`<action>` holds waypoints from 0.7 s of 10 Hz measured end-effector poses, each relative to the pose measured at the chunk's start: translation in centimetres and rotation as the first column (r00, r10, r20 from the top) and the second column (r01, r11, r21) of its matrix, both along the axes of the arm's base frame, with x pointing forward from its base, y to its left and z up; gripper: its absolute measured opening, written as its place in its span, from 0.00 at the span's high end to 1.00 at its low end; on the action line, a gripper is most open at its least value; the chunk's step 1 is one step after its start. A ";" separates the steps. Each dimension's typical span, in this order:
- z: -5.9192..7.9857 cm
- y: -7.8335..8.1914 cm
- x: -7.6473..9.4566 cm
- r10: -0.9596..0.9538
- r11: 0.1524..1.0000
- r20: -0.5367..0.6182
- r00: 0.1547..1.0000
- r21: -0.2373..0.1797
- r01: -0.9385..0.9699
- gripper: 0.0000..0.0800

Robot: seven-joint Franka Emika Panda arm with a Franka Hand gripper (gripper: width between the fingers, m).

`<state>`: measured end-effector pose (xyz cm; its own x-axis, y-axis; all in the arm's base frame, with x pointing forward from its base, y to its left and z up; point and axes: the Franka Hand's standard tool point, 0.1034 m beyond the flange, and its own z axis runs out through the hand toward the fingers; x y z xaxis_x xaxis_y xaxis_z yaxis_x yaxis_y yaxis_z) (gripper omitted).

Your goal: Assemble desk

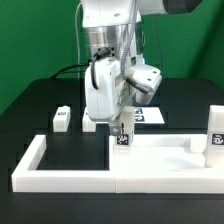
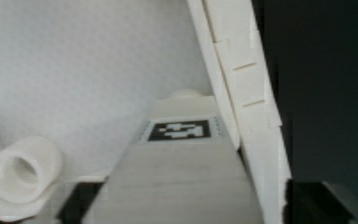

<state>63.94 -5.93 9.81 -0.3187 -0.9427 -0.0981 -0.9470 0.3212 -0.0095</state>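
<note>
The white tabletop [image 1: 160, 152] lies flat inside the white border rail [image 1: 60, 172]. A short white leg [image 1: 122, 139] with a black-and-white tag stands upright at the tabletop's corner towards the exterior view's left. My gripper [image 1: 121, 128] hangs straight over that leg. In the wrist view the leg [image 2: 172, 175] with its tag [image 2: 181, 131] runs between my two dark fingers [image 2: 80, 203]. A white strip shows between the leg and the other finger. My gripper [image 2: 190, 212] is open around the leg. The tabletop's surface [image 2: 78, 80] fills the area beside it.
A loose leg [image 1: 62, 118] lies on the black table at the exterior view's left. Another tagged leg stands at the right end of the rail. The marker board [image 1: 147, 115] lies behind my arm. A round white ring [image 2: 23, 172] shows beside the leg.
</note>
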 end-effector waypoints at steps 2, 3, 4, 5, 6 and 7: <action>0.0 0.0 0.0 0.001 1.000 0.001 1.000 0.000 -0.001 0.20; 1.1 0.5 0.4 0.011 1.000 0.016 1.000 0.003 -0.011 0.20; 3.1 1.6 0.0 0.033 0.999 0.026 0.999 0.022 -0.034 0.19; 4.6 2.4 -0.1 0.044 0.998 0.032 0.998 0.040 -0.046 0.19; 3.5 1.8 -0.2 0.038 0.999 0.026 0.999 0.028 -0.039 0.19; 3.1 1.8 -0.3 0.040 0.999 0.020 0.999 0.026 -0.040 0.19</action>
<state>63.63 -4.09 12.87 -0.2788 -0.9517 -0.1288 -0.9588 0.2835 -0.0200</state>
